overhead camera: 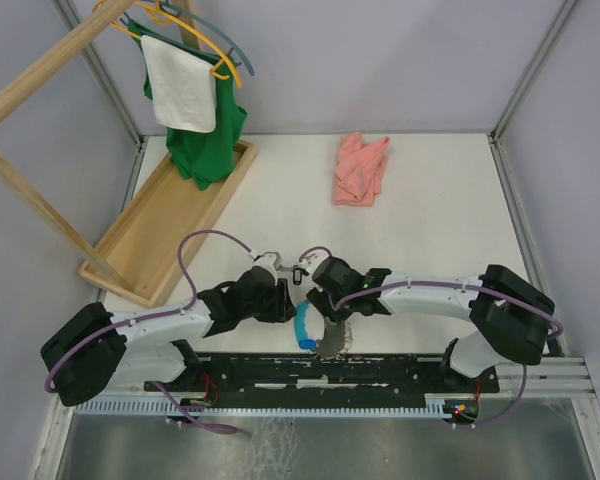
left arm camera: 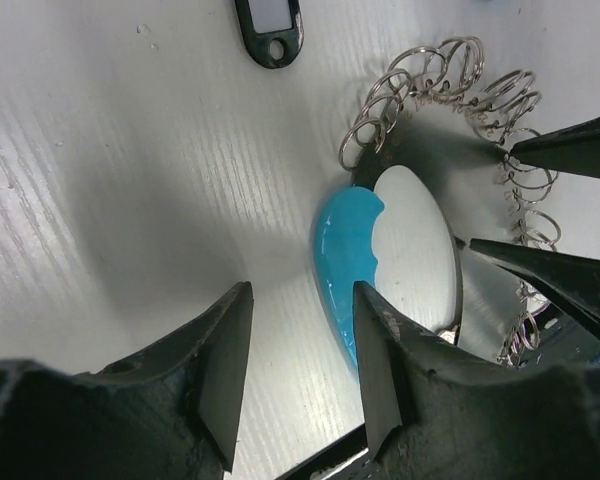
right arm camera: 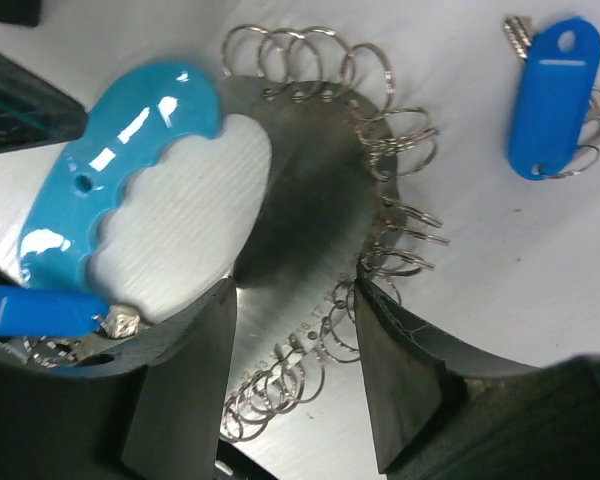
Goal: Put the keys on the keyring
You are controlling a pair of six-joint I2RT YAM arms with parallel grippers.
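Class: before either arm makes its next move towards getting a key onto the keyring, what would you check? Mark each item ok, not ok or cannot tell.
1. The keyring lies on the table, in both wrist views: ok.
2. The left gripper is open, with nothing held between its fingers: ok.
3. The right gripper is open and straddles the keyring's ring-lined edge: ok.
4. A key is held ready to thread: not ok. The blue-tagged key lies on the table, apart from the keyring.
5. The right fingertips touch the rings: cannot tell.
6. The black tag is clear of both grippers: ok.
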